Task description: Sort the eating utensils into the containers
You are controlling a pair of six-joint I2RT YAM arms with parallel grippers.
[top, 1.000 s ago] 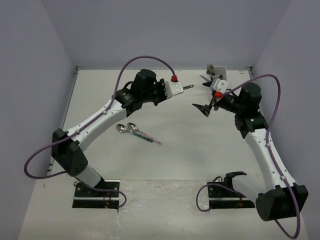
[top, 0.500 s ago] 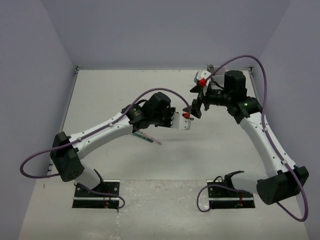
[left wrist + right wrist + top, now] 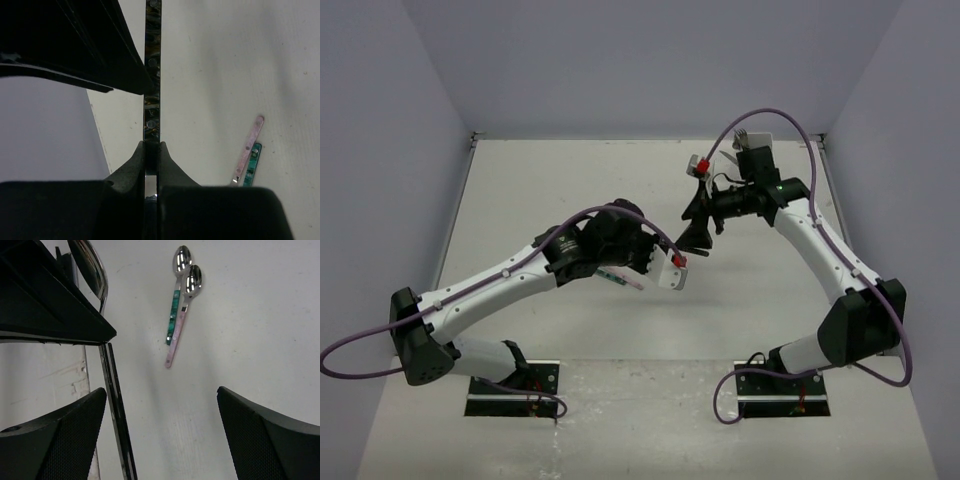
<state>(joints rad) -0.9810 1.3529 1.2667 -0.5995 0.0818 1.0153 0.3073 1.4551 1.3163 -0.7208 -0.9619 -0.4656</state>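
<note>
The left tool [image 3: 151, 150] is pinched shut on a dark-patterned spoon [image 3: 152, 75], gripping it near the neck and holding it above the tabletop [image 3: 520, 190], about mid-table. The patterned handle sticks straight out from between its fingers, and the shiny bowl sits back on the left tool's own side. Facing it is the right tool [image 3: 161, 390], its jaws spread wide. The spoon's handle runs in between that tool's two fingers, close beside one of them, but they are not closed on it. Down on the tabletop under both tools, a teal-handled spoon [image 3: 174, 300] and a pink-handled spoon [image 3: 179, 335] lie side by side and touching, bowls pointing the same way. From above, the left arm hides most of that pair. The white cutlery holder [image 3: 748, 140] stands at the far right of the tabletop, partly behind the right arm. What is in it is too small to make out.
</note>
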